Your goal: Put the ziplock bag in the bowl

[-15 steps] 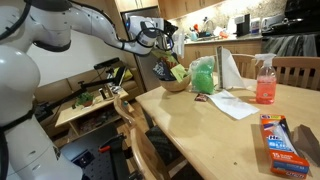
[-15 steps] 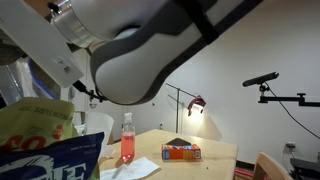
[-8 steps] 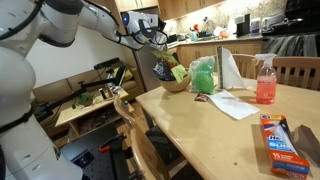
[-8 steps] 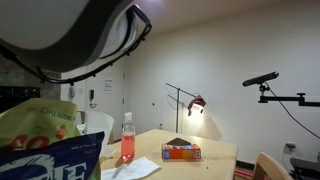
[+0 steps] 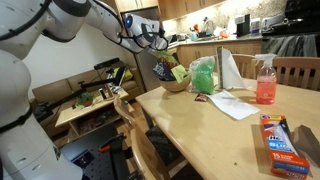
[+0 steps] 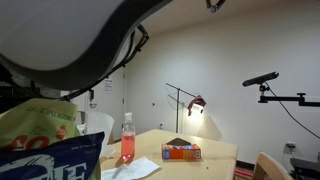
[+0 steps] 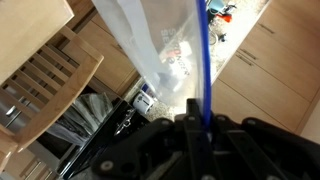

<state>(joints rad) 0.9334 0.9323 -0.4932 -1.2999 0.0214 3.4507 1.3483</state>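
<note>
The gripper (image 5: 159, 47), moving sideways over 1 second, is still pinching the ziplock bag (image 5: 163, 69) — it is dangling just beside the bowl (image 5: 176, 87), unreleased.

several bags (image 7: 150, 45), one bowl (image 5: 176, 86), one bottle (image 5: 265, 82)

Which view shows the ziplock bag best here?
The wrist view: the ziplock bag fills the frame, clear plastic pinched in the gripper. In an exterior view the ziplock bag is small and distant; in the other exterior view it is not visible.
</note>
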